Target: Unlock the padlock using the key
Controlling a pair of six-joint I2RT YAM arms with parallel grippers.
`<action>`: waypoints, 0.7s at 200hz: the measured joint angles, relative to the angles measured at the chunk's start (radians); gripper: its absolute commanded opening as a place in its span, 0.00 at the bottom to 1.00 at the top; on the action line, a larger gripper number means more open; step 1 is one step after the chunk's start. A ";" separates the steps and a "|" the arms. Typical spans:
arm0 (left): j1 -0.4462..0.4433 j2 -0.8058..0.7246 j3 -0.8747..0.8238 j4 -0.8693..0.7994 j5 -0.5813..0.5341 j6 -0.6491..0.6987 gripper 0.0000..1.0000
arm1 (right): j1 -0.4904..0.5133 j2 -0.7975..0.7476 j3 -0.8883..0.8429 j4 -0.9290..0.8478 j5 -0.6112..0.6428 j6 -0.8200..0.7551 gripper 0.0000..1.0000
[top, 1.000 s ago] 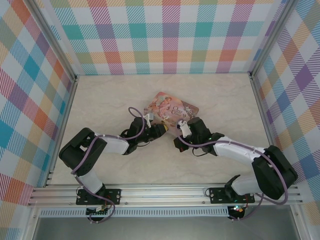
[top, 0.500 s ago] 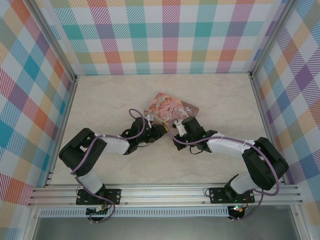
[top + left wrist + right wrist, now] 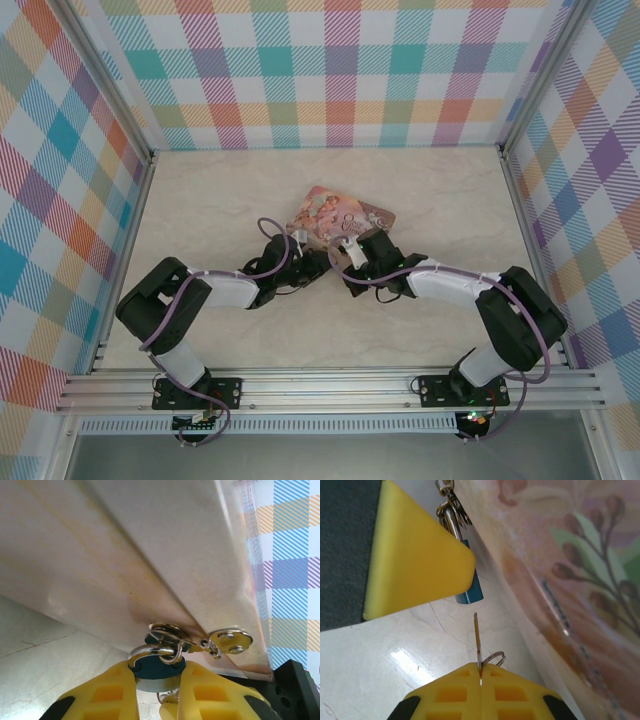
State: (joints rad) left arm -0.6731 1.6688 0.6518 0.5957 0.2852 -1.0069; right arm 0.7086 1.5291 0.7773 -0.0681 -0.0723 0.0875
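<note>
Fingers [image 3: 107,692] of the left gripper [image 3: 157,682] are yellow, and they are closed in on the padlock [image 3: 156,672]. Its small blue body is pinched between the two jaws, close to their tips. Just beyond the tips its thin shackle [image 3: 150,652] loops through the metal latch [image 3: 229,640] of the tin [image 3: 125,565]. The tin's pale side wall spreads ahead of and above these jaws. Pale marbled table [image 3: 45,665] shows to the left of the jaws, under the tin's lower edge.

From above, both arms reach in low and their grippers meet nose to nose at the near edge of the tin.

The right gripper [image 3: 480,677] has its jaws pressed fully together on the key [image 3: 477,640]. The key's slim blade stands straight out from the seam between the fingertips. A small wire ring [image 3: 494,658] hangs from the key just right of that seam.

Straight ahead of these jaws, past the blade's tip, hangs the blue body of the padlock. A narrow gap separates tip and body, so the key is not in the lock. Ahead and to the left, a yellow finger of the left gripper covers most of the padlock. The tin's pink flowered lid runs along the right side of the jaws.
</note>
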 measured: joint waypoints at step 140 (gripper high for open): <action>-0.001 -0.027 0.000 -0.053 -0.022 -0.043 0.04 | 0.026 0.018 0.010 -0.002 0.036 -0.029 0.04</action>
State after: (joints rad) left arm -0.6739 1.6417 0.6518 0.5423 0.2634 -1.0504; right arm 0.7349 1.5475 0.7876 -0.0696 -0.0360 0.0586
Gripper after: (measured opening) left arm 0.180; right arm 0.049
